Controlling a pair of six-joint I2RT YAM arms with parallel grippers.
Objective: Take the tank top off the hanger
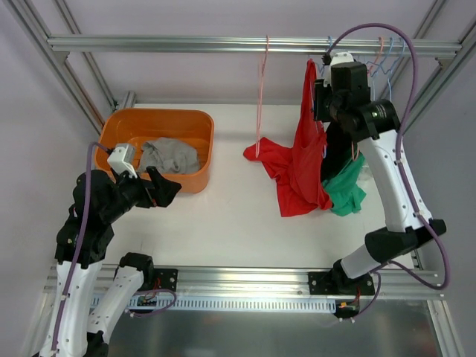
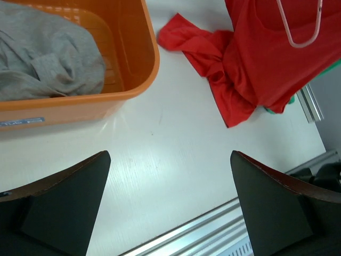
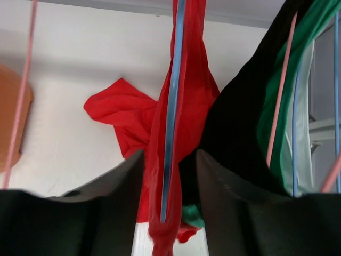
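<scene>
The red tank top [image 1: 301, 163] hangs from the top rail on a blue hanger [image 3: 173, 106], and its lower part lies crumpled on the white table. It also shows in the left wrist view [image 2: 256, 58] and the right wrist view [image 3: 197, 96]. My right gripper [image 1: 316, 97] is raised by the rail. Its jaws [image 3: 170, 154] are partly open, closing around the bunched red fabric, with the blue hanger wire between them. My left gripper [image 1: 172, 190] is open and empty [image 2: 170, 154], well above the table beside the orange bin.
An orange bin [image 1: 160, 115] at the left holds a grey garment [image 1: 169, 155]. An empty pink hanger [image 1: 260, 97] hangs from the rail left of the tank top. A black garment [image 1: 336, 152] and a green one [image 1: 346, 190] hang just right of it, with more hangers.
</scene>
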